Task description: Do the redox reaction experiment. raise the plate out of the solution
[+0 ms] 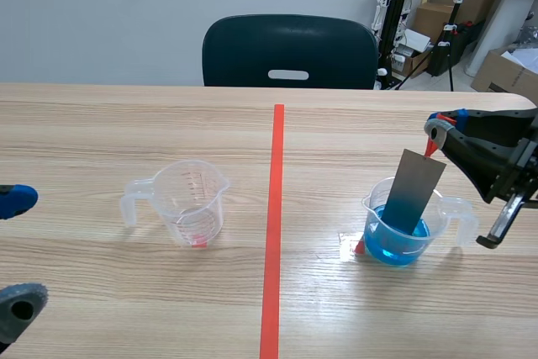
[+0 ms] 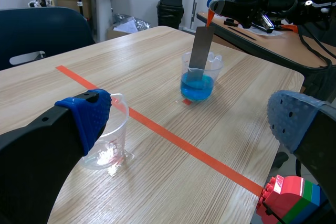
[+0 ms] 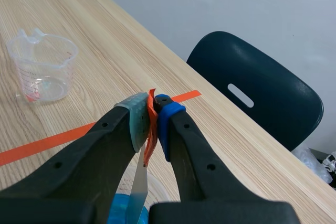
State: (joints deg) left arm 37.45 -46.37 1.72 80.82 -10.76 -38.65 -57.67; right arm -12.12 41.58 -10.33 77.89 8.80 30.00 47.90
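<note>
A grey metal plate [image 1: 416, 191] stands tilted in a clear beaker [image 1: 402, 241] of blue solution on the table's right half, its lower end in the liquid. My right gripper [image 1: 433, 136] is shut on the orange-red tab at the plate's top edge. In the right wrist view the tab [image 3: 151, 129] sits pinched between the pads, with the plate [image 3: 139, 187] hanging down toward the blue solution [image 3: 118, 213]. My left gripper [image 1: 17, 254] stands open at the table's left edge, holding nothing. The left wrist view shows the plate [image 2: 199, 51] in its beaker [image 2: 198, 80] far ahead.
An empty clear measuring beaker [image 1: 189, 203] with a handle stands left of the red tape line [image 1: 271, 233]; it sits close ahead of my left gripper [image 2: 189, 124]. A dark chair [image 1: 290, 52] is behind the table. A red toy brick block [image 2: 286, 198] lies off the table's edge.
</note>
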